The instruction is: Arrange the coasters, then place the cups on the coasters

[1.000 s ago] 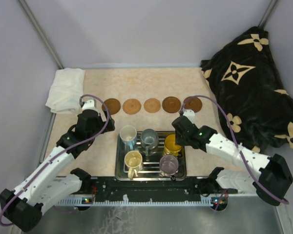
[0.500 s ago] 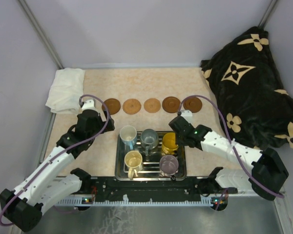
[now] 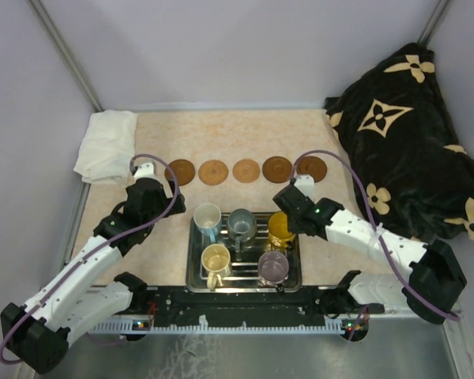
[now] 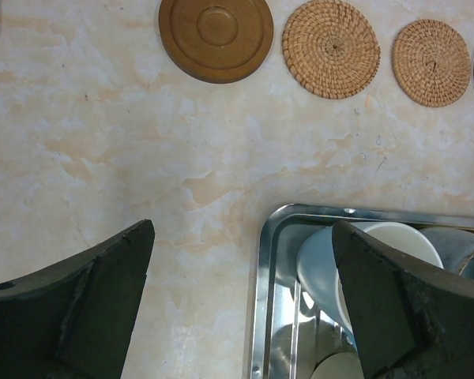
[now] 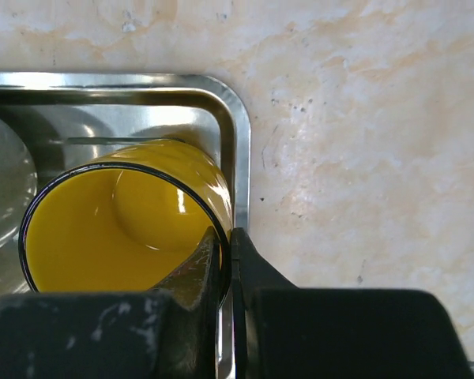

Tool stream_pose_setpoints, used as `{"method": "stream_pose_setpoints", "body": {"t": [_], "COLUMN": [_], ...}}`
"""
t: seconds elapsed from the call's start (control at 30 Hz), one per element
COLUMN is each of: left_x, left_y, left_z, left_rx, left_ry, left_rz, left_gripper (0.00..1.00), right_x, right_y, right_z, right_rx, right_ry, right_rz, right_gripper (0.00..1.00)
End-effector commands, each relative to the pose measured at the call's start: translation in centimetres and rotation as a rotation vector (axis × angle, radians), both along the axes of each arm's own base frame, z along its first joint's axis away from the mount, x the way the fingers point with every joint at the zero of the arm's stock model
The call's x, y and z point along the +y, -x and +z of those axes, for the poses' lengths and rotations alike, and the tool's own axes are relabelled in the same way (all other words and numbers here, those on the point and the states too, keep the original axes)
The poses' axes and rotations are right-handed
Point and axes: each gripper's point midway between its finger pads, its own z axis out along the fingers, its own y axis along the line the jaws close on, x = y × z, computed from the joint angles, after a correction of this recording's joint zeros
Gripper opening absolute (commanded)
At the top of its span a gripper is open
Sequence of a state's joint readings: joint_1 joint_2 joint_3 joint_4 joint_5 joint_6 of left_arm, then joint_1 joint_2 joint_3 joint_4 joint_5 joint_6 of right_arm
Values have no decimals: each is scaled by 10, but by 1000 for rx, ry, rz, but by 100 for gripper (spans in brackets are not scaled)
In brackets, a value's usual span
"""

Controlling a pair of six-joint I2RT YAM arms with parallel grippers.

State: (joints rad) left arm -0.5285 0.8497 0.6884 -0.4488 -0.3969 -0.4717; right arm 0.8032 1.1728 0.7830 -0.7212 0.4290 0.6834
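A: Coasters (image 3: 246,170)?
B: All five sit in a row across the upper middle of the top view, spaced apart, nothing on them. That reads as arranged, so I'd say we're at the cup stage.
A: Cups (image 3: 241,224)?
B: All five are in the tray (image 3: 191,278), lower centre, just below the row. Three in the far row, two in the near.
A: Right arm (image 3: 355,233)?
B: Its jaws are pinched on the yellow cup (image 5: 118,229) at the tray's upper right corner. One jaw is inside the rim, one outside, wall clamped between. A rim pinch makes sense: the cups are packed close and no handle shows in the wrist view.
A: Why that cup?
B: My guess is it's nearest that arm and lies just below the right-end coasters, so a short carry.
A: Left arm (image 3: 103,245)?
B: Jaws wide, holding nothing, over bare surface (image 4: 103,158) between the leftmost coaster and the tray's upper left corner. Likely kept clear of the other arm.
A: Any text or brands?
B: Nothing readable. Cups and coasters are unmarked; two coasters are woven, the leftmost is smooth brown with a ring. The black blanket (image 3: 411,134) at right has a tan flower-and-star pattern, no letters I can make out. The white cloth (image 3: 107,142) at upper left is blank.
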Motion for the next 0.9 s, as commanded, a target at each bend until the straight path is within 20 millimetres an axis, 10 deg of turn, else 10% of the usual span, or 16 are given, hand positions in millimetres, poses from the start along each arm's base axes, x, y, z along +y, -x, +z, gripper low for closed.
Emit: {"method": "stream_pose_setpoints", "body": {"t": [0.0, 0.27, 0.87], "left_x": [0, 3, 2], "left_y": [-1, -2, -10], "left_z": [0, 1, -5], "left_rx": [-9, -13, 0], "left_ry": [-3, -12, -31], "left_rz": [7, 14, 29], "left_gripper": [100, 100, 100], "right_x": [10, 15, -83], "right_y": [-35, -68, -210], "right_z": [61, 105, 135], "right_rx": [-176, -268, -248], "right_ry": [-19, 6, -63], "right_rz": [-27, -17, -168], "right_gripper": [0, 0, 0]}}
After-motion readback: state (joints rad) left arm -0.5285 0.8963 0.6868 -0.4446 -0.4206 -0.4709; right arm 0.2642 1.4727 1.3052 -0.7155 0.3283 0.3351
